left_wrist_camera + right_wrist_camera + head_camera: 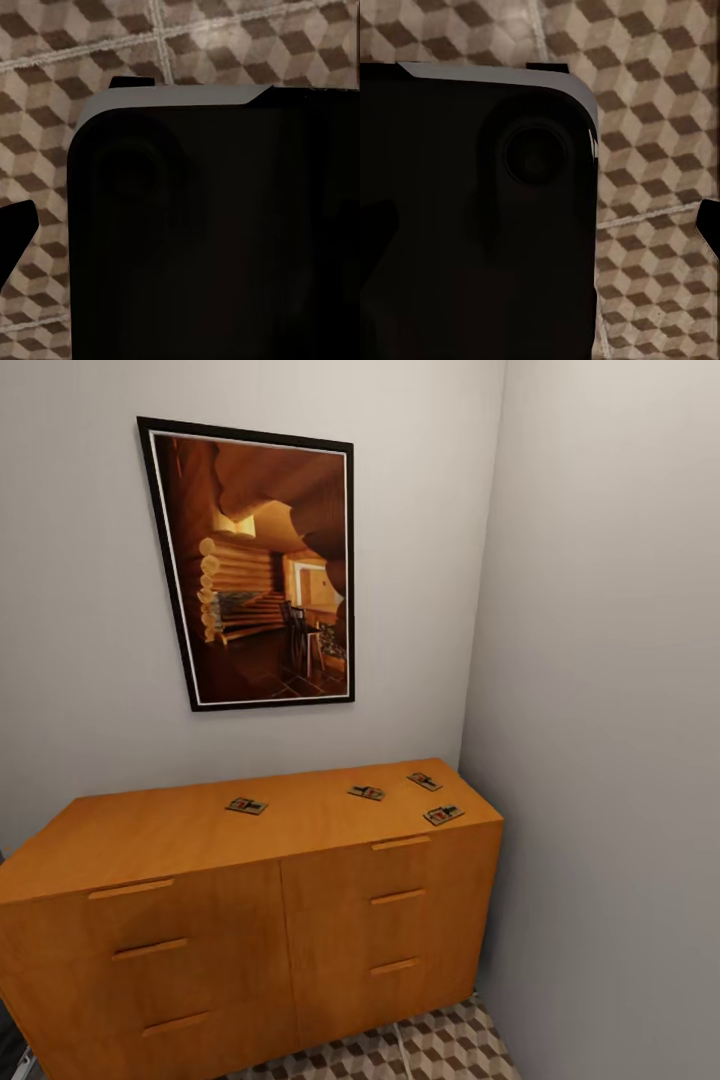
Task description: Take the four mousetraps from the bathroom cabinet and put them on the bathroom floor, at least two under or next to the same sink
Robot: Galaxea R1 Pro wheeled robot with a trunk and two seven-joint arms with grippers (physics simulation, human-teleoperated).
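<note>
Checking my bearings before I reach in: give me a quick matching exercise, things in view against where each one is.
Things:
1. mousetraps
2. framed picture
3. bathroom floor
4. bar handles

Places:
A. on the wall above the cabinet
B. on the drawer fronts
C. on the cabinet top
D. below the cabinet, at its base

Pairs: 1-C, 2-A, 3-D, 4-B
</note>
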